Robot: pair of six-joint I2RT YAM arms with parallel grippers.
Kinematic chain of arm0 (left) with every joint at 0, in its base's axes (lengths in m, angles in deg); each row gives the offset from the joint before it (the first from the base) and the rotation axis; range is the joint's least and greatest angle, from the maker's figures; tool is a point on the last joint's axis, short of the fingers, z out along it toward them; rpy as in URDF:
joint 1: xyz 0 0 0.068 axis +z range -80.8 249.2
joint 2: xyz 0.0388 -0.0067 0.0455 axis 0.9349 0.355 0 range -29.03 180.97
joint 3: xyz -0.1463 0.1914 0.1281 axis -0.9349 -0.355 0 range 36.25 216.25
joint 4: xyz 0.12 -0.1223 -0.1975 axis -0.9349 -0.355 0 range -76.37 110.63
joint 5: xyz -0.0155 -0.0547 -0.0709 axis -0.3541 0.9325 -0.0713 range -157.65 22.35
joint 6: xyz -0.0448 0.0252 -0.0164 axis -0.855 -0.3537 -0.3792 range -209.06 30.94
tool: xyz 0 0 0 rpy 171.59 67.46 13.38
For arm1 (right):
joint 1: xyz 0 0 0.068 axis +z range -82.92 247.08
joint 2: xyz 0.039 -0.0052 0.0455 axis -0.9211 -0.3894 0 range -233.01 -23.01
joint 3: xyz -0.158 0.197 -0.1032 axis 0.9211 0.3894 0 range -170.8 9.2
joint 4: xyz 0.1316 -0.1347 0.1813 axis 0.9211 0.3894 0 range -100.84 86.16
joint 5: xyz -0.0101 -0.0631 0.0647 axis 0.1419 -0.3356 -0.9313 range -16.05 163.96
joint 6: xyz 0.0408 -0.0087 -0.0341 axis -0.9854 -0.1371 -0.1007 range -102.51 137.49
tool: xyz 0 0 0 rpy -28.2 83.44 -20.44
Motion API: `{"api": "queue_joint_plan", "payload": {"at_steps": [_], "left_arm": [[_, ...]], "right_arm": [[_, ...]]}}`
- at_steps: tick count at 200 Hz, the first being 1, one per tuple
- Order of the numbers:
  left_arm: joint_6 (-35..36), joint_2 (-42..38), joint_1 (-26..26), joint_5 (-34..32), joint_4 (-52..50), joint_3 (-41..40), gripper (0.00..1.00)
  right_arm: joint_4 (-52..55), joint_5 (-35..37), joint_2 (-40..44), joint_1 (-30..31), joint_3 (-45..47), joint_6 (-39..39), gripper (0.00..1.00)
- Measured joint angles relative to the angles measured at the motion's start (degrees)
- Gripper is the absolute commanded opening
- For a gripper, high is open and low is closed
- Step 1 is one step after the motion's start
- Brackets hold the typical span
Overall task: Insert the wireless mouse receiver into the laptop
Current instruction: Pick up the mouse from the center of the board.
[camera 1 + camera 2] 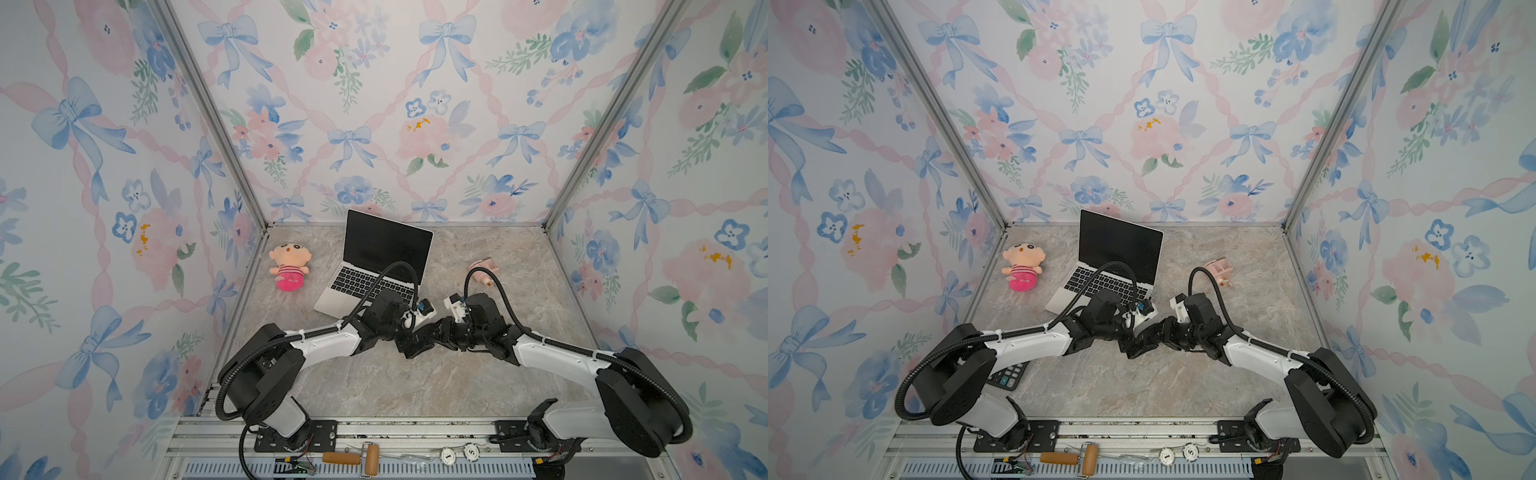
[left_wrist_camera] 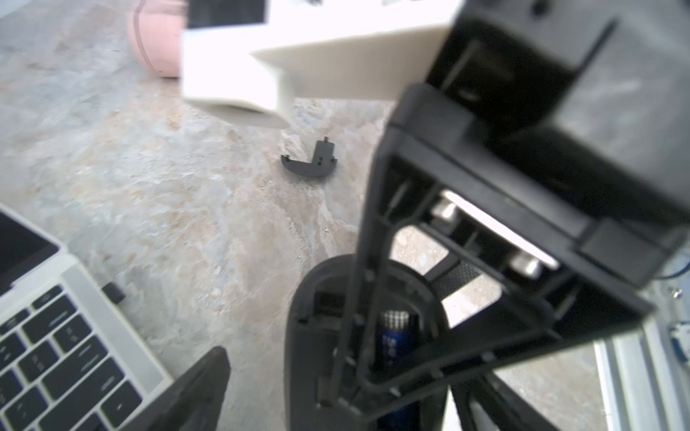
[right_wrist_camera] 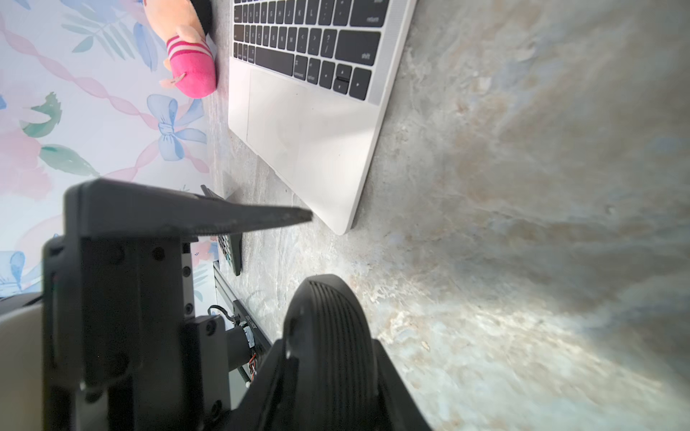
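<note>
At the laptop's (image 2: 84, 278) side edge, the wireless mouse receiver (image 2: 114, 292) sat plugged in. The right gripper (image 3: 328, 354) was clamped on the black mouse (image 2: 302, 336), whose uncovered compartment contained a blue battery (image 2: 395, 336). The left gripper (image 1: 410, 348) stood wide open.

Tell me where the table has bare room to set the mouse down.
Free: the near strip between the arms' bases and the meeting tools, and the far right corner behind the pink toy. Crowded: the centre, where left tool and right tool meet beside the laptop.
</note>
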Motion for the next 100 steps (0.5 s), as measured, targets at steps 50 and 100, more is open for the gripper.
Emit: {"api": "queue_joint_plan", "payload": {"at_steps": [50, 100], "left_arm": [[0.4, -7.6, 3.5, 3.9, 6.2, -8.9, 0.98], [0.2, -7.3, 3.5, 6.5, 10.4, -9.4, 0.86]], "right_arm": [[3.1, -4.7, 1.7, -2.5, -3.1, 4.5, 0.25], [4.8, -9.0, 1.8, -2.4, -5.6, 6.9, 0.27]]}}
